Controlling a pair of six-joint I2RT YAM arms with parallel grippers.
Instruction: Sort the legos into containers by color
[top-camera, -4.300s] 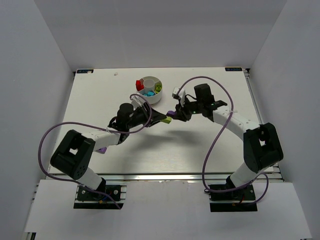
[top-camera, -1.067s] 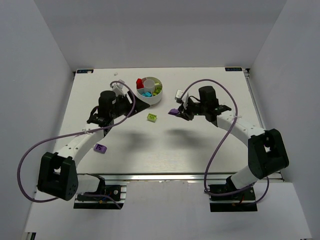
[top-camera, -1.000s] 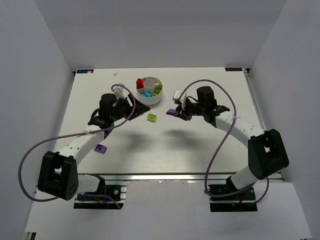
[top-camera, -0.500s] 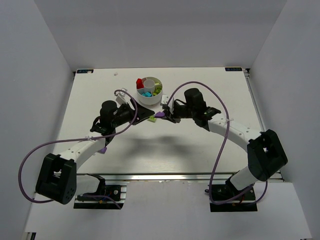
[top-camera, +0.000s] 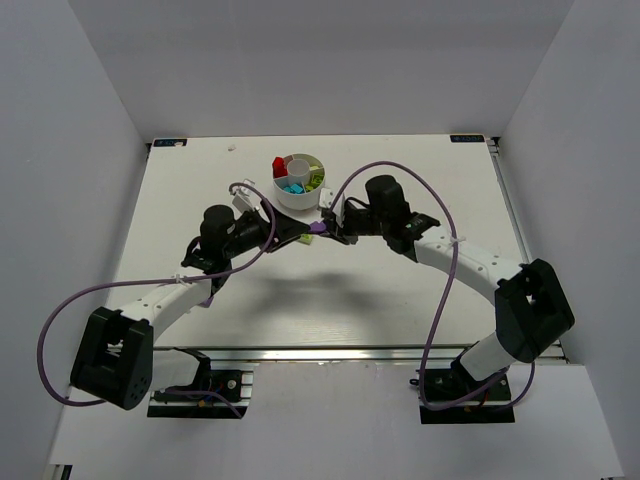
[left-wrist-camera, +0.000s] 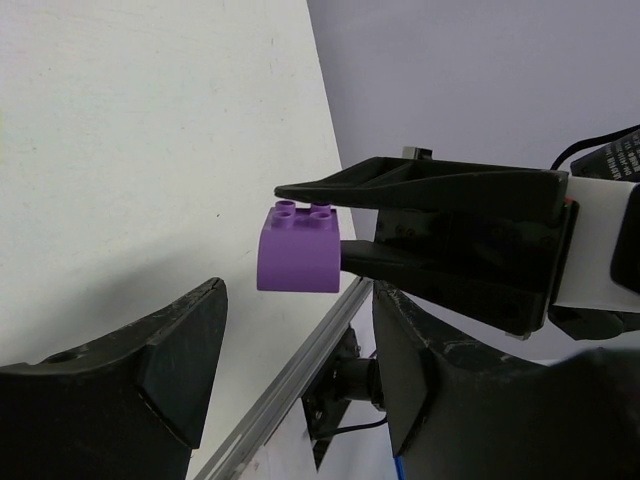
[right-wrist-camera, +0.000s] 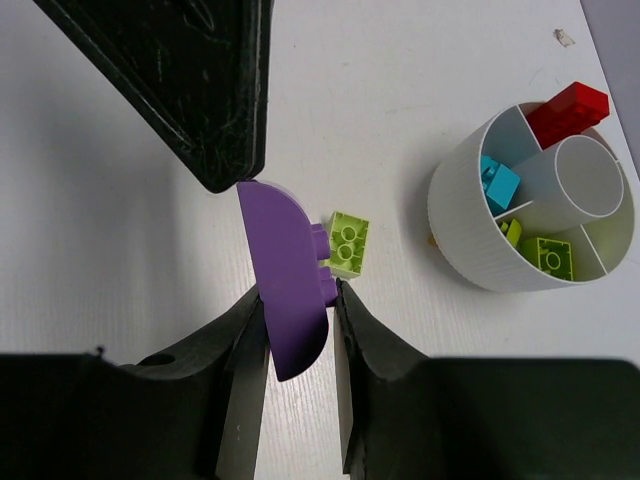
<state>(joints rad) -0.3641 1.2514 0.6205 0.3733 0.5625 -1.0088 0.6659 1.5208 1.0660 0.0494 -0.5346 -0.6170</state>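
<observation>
My right gripper (right-wrist-camera: 297, 300) is shut on a purple lego (right-wrist-camera: 288, 270) and holds it above the table, just in front of the round white dish (right-wrist-camera: 470, 255). In the left wrist view the same purple lego (left-wrist-camera: 300, 248) hangs stud-side up from the right gripper's black fingers (left-wrist-camera: 450, 225). My left gripper (left-wrist-camera: 300, 300) is open, with its jaws either side of and just short of that lego. From above, the two grippers meet tip to tip at the purple lego (top-camera: 318, 229). A lime green lego (right-wrist-camera: 347, 243) lies on the table under it.
The dish (top-camera: 297, 180) holds a red lego (right-wrist-camera: 568, 110), cyan legos (right-wrist-camera: 497, 183) and lime legos (right-wrist-camera: 548, 255) in separate wedges, and its central well (right-wrist-camera: 585, 180) looks empty. One black finger (right-wrist-camera: 200, 90) of the left gripper fills the upper left of the right wrist view.
The right gripper has carried the purple lego left towards the table's middle. The left gripper has moved slightly left, risen and opened wider, with the lime lego still in view from above.
</observation>
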